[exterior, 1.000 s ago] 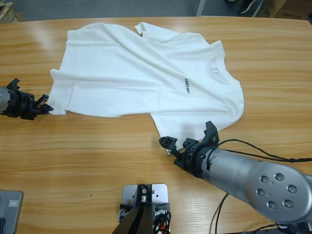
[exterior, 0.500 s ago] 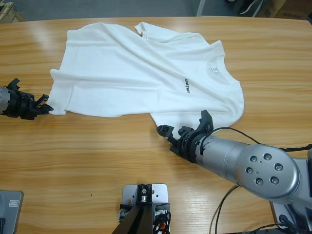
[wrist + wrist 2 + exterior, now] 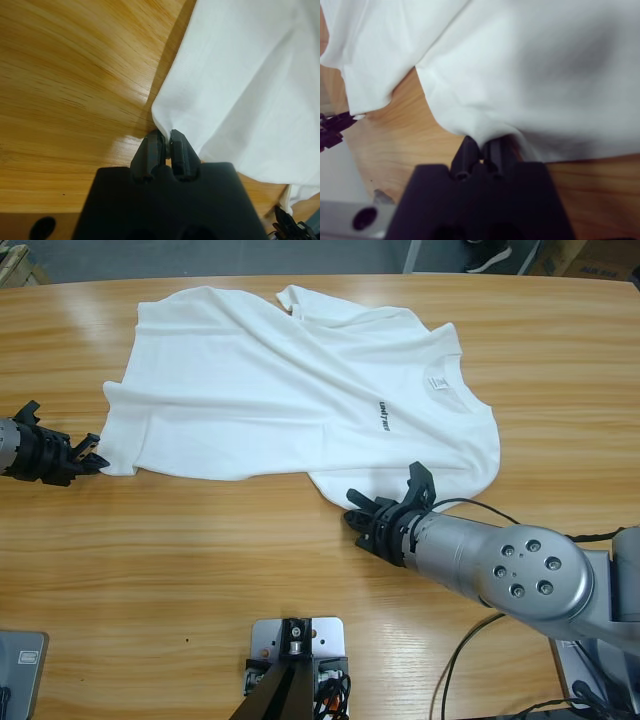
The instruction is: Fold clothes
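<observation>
High view: the plain white short-sleeved cotton T-shirt [image 3: 300, 390] lies spread open and rumpled across the upper middle of the long wooden table [image 3: 200, 570], chest lettering up, neck to the right of the frame. No fold shows yet, so I judge the task barely begun, with every fold still to make.

At the left edge of the frame the left gripper [image 3: 92, 455] has its fingers pressed together on a corner of the shirt's hem, as the left wrist view confirms [image 3: 165, 145]. At lower centre-right the right gripper [image 3: 372, 512] sits at the sleeve edge; in the right wrist view its fingers are closed on a pinch of white cloth [image 3: 481, 150].

No container appears on the table.
</observation>
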Robot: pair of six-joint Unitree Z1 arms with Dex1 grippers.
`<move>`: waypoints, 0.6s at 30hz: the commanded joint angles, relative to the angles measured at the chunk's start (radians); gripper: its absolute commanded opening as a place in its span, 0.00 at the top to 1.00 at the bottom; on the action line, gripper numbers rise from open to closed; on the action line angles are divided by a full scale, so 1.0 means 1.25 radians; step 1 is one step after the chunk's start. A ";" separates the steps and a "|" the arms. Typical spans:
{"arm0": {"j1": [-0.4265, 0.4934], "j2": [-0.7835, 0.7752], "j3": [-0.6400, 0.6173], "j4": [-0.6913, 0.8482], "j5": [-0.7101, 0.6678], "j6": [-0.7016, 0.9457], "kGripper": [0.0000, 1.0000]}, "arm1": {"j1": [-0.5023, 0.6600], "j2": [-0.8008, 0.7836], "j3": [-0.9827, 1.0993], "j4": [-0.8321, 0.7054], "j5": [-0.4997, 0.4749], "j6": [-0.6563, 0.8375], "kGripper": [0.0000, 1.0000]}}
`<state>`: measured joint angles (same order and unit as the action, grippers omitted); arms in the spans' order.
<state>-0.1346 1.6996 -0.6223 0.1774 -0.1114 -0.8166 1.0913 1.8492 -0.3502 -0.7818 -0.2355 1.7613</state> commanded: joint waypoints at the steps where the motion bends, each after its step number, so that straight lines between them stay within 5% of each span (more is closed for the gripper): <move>1: 0.011 0.018 0.027 0.011 0.013 -0.004 1.00 | -0.055 -0.052 0.017 0.143 0.048 -0.073 1.00; 3: 0.011 0.006 0.027 0.012 0.012 -0.007 1.00 | -0.055 -0.182 -0.066 0.437 0.047 -0.075 1.00; 6: 0.006 -0.022 0.029 0.017 0.007 -0.022 1.00 | -0.055 -0.284 -0.147 0.672 0.066 -0.099 1.00; 14: -0.083 -0.067 -0.005 0.192 0.004 -0.192 1.00 | -0.055 -0.283 -0.165 0.711 0.180 -0.103 1.00; 18: -0.107 -0.091 -0.059 0.308 0.003 -0.216 1.00 | -0.051 -0.391 -0.164 0.873 0.213 -0.098 1.00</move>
<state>-0.2171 1.6337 -0.6266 0.3843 -0.1114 -1.0277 1.0363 1.5122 -0.5517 0.0938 -0.0334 1.6443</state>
